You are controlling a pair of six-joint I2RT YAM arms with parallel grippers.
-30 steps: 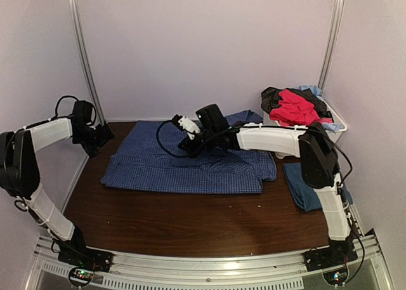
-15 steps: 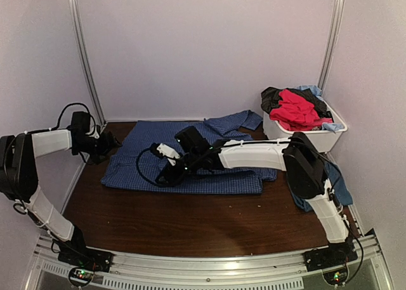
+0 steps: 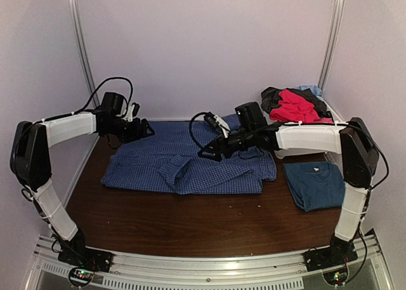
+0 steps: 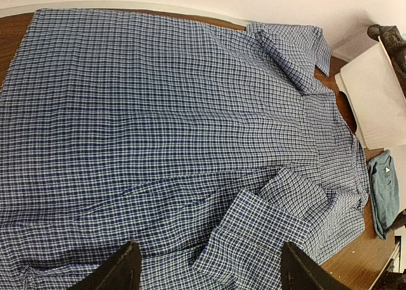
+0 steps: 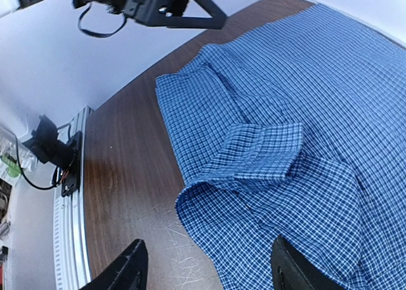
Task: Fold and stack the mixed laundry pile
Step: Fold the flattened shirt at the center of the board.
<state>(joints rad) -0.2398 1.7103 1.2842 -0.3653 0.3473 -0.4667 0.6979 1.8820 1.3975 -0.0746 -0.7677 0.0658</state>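
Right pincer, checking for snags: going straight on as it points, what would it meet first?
Probably the checked shirt, at its folded-over sleeve, directly ahead of the open right pincer; exact depth is unclear.

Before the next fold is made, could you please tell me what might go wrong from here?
1. The sleeve folded onto the checked shirt lies loose and rumpled, and both the left gripper and the right gripper are open, so it may slide or bunch in the next fold.
2. The shirt's edge lies near the folded T-shirt; dragging the shirt could disturb it.
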